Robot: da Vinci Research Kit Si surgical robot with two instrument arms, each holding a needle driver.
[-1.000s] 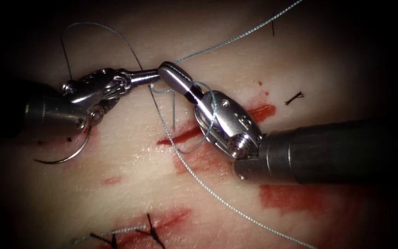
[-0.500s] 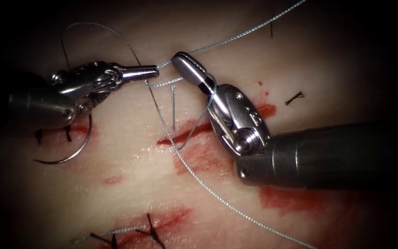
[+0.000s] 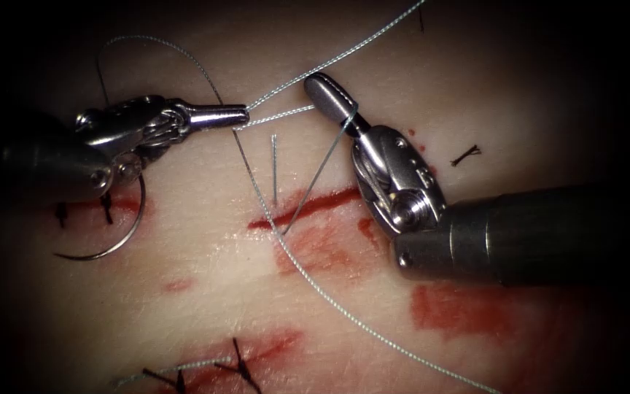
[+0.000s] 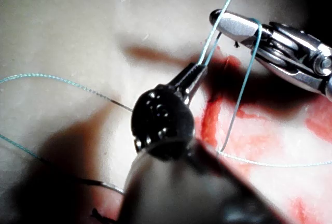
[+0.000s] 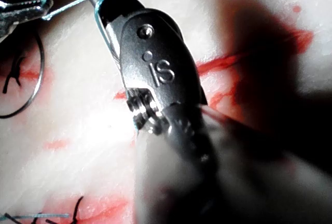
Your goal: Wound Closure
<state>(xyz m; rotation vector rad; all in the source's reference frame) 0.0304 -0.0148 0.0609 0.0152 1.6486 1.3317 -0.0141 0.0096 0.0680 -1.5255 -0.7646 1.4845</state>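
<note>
Two tools are in on this one, and we're clearly mid-knot, not mid-stitch. Our left tool [image 3: 238, 114] has its jaws clamped on the thread [image 3: 329, 295] right at the tips, just above the cut [image 3: 304, 206]. Our right tool [image 3: 320, 89] has its jaws closed too, with a loop of that thread wrapped around them; whether anything is actually pinched between them we can't tell. Compared with a second ago the two tips have drifted apart, the right one sliding up and to the right, so the loop has been drawn out longer and slimmer. The needle [image 3: 114, 237] isn't held by anyone: it lies loose on the tissue [image 3: 205, 306] well to the left of the cut, below the left tool's wrist, curve open upward and not in the tissue. For progress, we'd say partway: dark finished stitches [image 3: 240, 365] sit on another cut near the bottom edge, and a couple more dark stitch marks [image 3: 103, 211] sit over by the left tool, but the middle cut looks open and red with only this one thread crossing it and no knot cinched down yet. Surface-wise the tissue is pale, glossy and smeared with red fluid [image 3: 461, 306] around the cut and under the right shaft. A short cut end of thread [image 3: 466, 154] lies off to the right. Room around the tips looks decent, with long slack thread trailing off both ways.
</note>
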